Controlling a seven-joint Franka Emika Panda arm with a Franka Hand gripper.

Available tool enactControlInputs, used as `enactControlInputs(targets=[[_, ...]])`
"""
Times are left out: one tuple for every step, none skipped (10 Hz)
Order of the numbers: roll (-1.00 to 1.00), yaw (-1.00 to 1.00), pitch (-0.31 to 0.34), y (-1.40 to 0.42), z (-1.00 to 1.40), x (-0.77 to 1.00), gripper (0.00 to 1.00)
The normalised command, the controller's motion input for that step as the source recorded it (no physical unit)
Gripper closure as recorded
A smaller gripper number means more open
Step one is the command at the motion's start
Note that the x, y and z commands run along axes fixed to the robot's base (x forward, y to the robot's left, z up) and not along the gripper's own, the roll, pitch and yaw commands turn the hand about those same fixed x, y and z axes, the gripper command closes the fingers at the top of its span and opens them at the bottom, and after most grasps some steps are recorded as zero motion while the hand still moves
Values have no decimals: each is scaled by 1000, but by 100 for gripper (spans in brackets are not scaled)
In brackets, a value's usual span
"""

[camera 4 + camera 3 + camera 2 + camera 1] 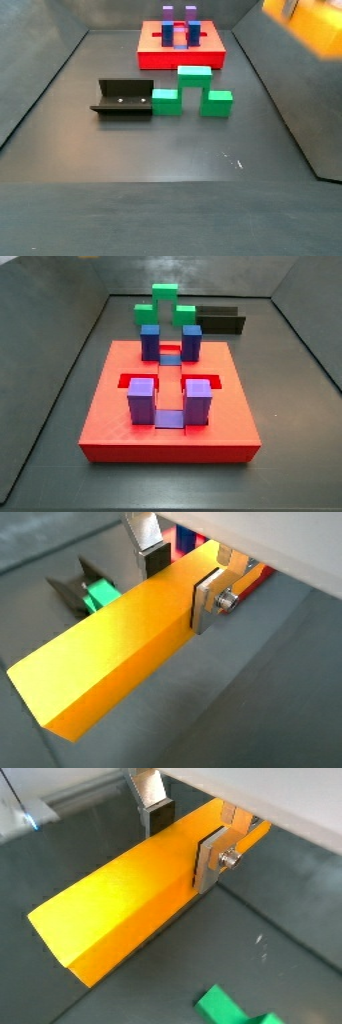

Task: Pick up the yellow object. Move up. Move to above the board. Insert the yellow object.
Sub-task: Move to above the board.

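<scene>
The yellow object is a long yellow-orange bar, and my gripper is shut on it near one end. Both wrist views show it crosswise between the silver fingers, with most of its length sticking out to one side over the dark floor. In a side view it is a blurred orange shape high at the right wall, off the floor. The board is a red slab with upright blue and purple blocks. It stands at the far end, apart from the gripper.
A green stepped block stands mid-floor beside the dark fixture. Both show past the board in a side view, the green block and the fixture. Grey walls ring the floor.
</scene>
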Motion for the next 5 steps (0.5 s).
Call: enactControlInputs(targets=[[-6,-1,96,3,1400,-2,100],[-4,0,74,-7,769,-24,100],[-3,3,45,-5,330,-22,100],[56,-223,224,-1400,179,786,100],[64,-207,252,-1400,165,777,100]])
